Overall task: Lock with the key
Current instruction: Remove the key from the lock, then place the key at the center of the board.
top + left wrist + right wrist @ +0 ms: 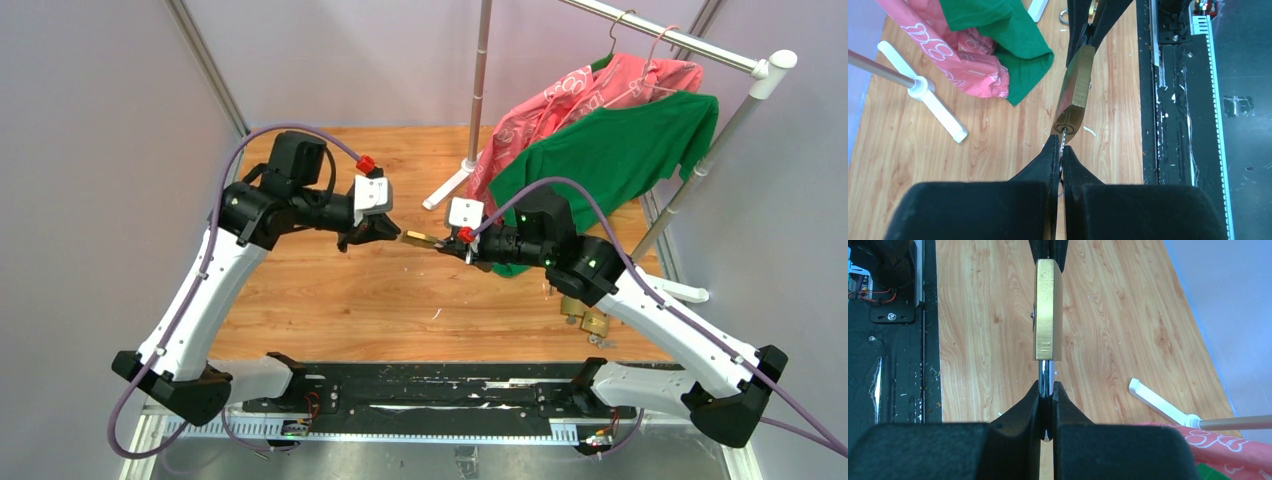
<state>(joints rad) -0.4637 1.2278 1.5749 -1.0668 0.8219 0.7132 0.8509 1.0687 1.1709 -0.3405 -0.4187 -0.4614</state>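
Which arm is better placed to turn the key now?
Left. The left gripper pinches the key, whose blade enters the keyhole of the padlock; the right gripper only holds the padlock by its shackle.

The pale wooden tabletop (330, 300) carries the white crossed foot of a clothes rack (445, 188) toward its far side, and a spare brass padlock (588, 322) lies near the right edge. A small white scrap (437, 313) lies near the middle, and a black mounting rail (430, 385) runs along the near edge.
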